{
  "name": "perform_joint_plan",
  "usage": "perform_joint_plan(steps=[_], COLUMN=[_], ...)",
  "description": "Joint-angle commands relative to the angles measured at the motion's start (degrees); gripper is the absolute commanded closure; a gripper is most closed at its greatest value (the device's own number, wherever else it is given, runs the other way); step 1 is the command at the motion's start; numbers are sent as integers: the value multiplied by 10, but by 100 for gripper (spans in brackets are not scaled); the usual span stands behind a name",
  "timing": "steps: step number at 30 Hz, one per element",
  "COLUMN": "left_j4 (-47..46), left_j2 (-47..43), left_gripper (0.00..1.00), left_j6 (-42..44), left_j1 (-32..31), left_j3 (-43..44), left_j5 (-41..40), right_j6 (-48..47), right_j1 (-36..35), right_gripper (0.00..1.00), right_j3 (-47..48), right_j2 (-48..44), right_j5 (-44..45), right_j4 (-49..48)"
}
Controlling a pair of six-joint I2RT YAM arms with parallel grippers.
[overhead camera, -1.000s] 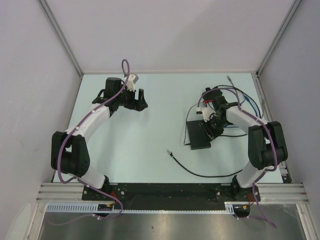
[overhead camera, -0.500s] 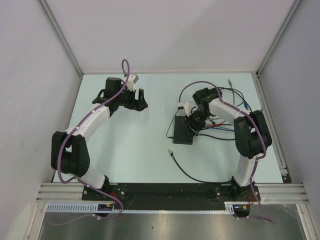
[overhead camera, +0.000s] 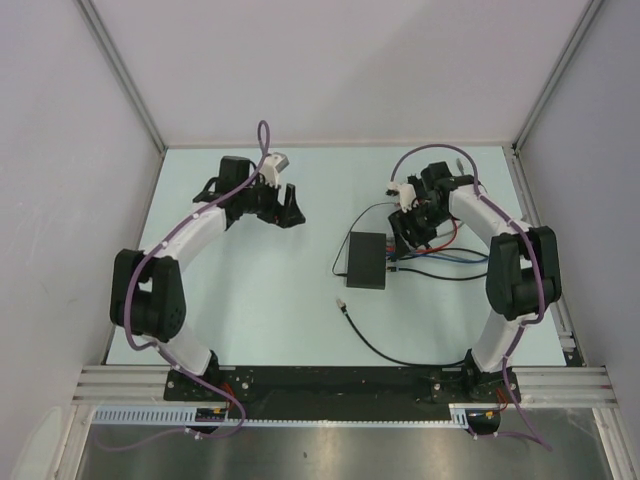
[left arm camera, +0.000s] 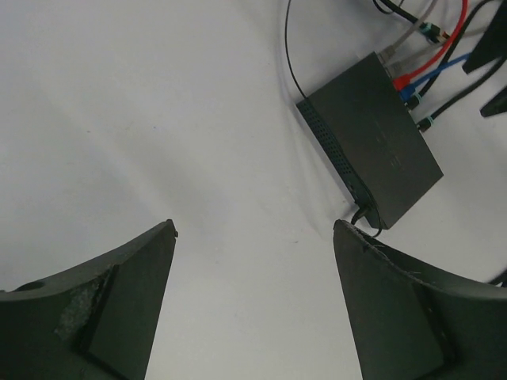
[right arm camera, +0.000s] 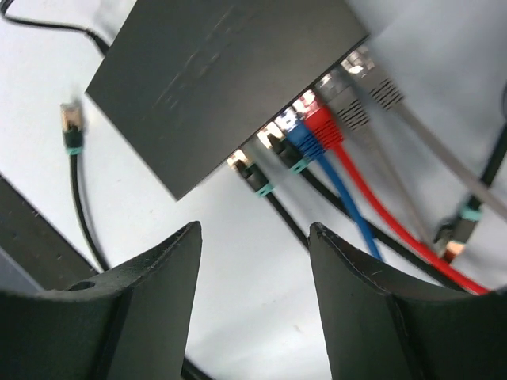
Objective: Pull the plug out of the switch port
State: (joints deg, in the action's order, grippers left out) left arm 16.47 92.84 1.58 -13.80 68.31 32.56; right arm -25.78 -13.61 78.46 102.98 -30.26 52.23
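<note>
The flat black switch box (overhead camera: 366, 259) lies on the pale table right of centre. Its ports are on the right long edge, where several plugs sit: two black ones with teal boots (right arm camera: 255, 177), a blue one (right arm camera: 302, 140), a red one (right arm camera: 322, 127) and grey ones (right arm camera: 346, 104). My right gripper (overhead camera: 413, 226) is open and empty, hovering just right of and behind that edge; the right wrist view shows its gripper (right arm camera: 253, 229) above the bare table short of the plugs. My left gripper (overhead camera: 284, 209) is open and empty, well left of the box (left arm camera: 376, 138).
A loose black cable ends in a free plug (overhead camera: 343, 305) in front of the box, also seen in the right wrist view (right arm camera: 71, 119). Black, red and blue cables (overhead camera: 450, 262) trail right toward the right arm. Another free plug (overhead camera: 458, 158) lies at the back right.
The box slid left from under my right gripper and turned square. The right gripper has drawn back to the box's right rear. The left gripper shifted slightly right.
</note>
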Motion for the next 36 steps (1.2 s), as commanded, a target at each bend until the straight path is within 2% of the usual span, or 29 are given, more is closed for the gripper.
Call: perform_joint_plan(steps=[1, 5, 8, 11, 12, 14, 17, 19, 22, 23, 25, 31, 36], left_j4=[32, 49, 52, 79, 91, 143, 213, 221, 166, 117, 81, 56, 61], left_j2=[27, 52, 45, 27, 20, 19, 24, 21, -5, -11, -14, 10, 71], left_gripper=[15, 20, 23, 24, 24, 20, 18, 18, 19, 19, 19, 20, 25], left_j6=[50, 57, 64, 126, 177, 232, 348, 376, 387, 371, 344, 345, 388], left_j1=[-11, -11, -12, -29, -37, -59, -90, -102, -120, -127, -131, -206, -257], left_j3=[35, 39, 45, 59, 73, 91, 125, 131, 96, 83, 54, 58, 86], left_j5=[63, 61, 80, 125, 129, 131, 116, 101, 60, 49, 40, 34, 24], right_j6=[-4, 16, 26, 47, 55, 80, 99, 112, 128, 127, 121, 105, 125], right_j1=[-7, -39, -64, -78, -81, -80, -80, -78, -60, -56, -47, -20, -8], right_gripper=[38, 41, 48, 58, 65, 72, 77, 79, 82, 83, 84, 88, 89], right_j3=[14, 15, 14, 15, 15, 14, 15, 14, 15, 16, 15, 14, 15], right_j2=[6, -1, -2, 12, 24, 40, 69, 91, 116, 122, 143, 202, 226], right_j5=[14, 13, 20, 5, -7, -29, -52, -63, -92, -99, -100, -98, -107], right_j4=[-63, -126, -157, -180, -183, -185, -179, -179, -187, -187, -180, -135, -157])
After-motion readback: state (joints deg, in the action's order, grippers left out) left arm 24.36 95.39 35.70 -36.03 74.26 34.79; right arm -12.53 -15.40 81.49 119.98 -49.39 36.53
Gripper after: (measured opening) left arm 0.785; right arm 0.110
